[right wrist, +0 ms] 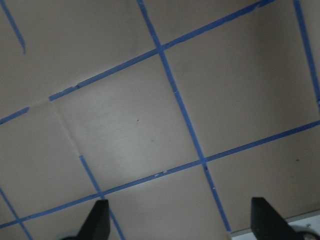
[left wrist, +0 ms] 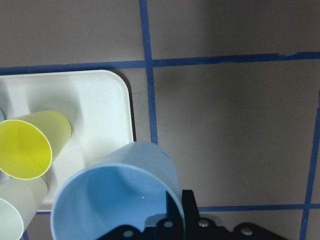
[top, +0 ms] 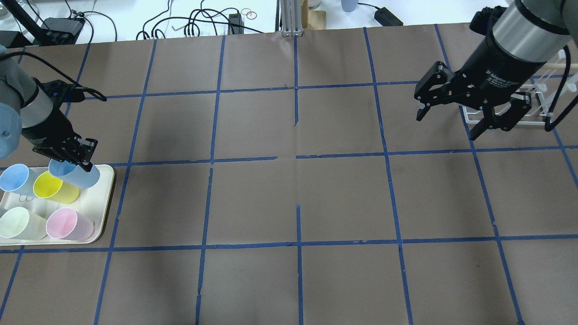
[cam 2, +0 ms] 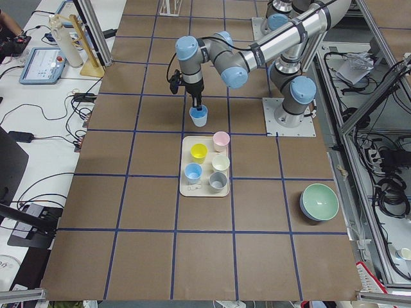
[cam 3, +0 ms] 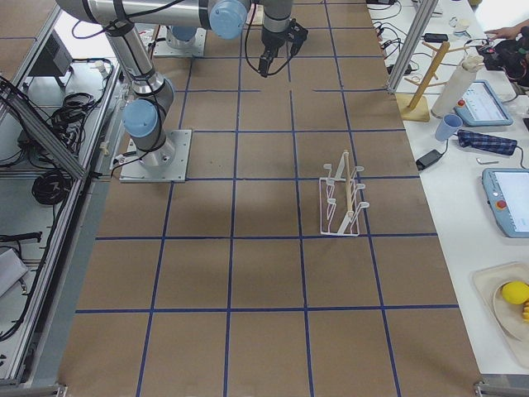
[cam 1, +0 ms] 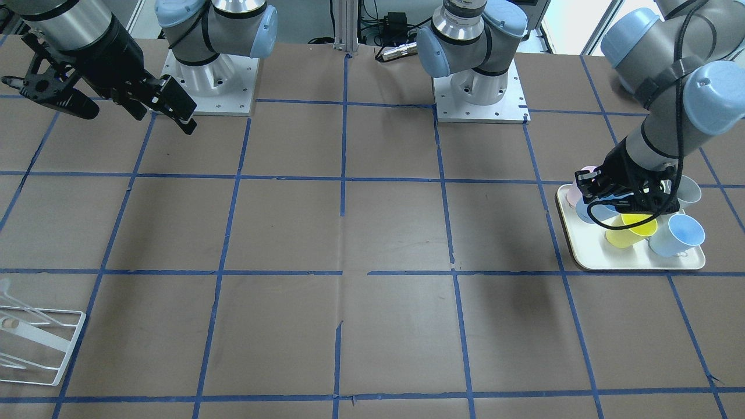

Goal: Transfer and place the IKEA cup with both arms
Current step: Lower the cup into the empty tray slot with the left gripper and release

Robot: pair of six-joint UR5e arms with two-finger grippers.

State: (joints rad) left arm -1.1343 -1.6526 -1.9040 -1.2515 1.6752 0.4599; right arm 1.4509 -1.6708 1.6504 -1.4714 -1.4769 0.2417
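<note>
One yellow cup (top: 56, 187) on the tray (top: 102, 198) neighbours the left hand's (top: 74, 161) IKEA cup (top: 84, 178).

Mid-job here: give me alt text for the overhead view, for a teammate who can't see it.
The left gripper grips the rim of a tilted pale blue cup at the corner of a white tray holding five other cups. The right gripper hangs open over the brown table, near a white wire rack.
</note>
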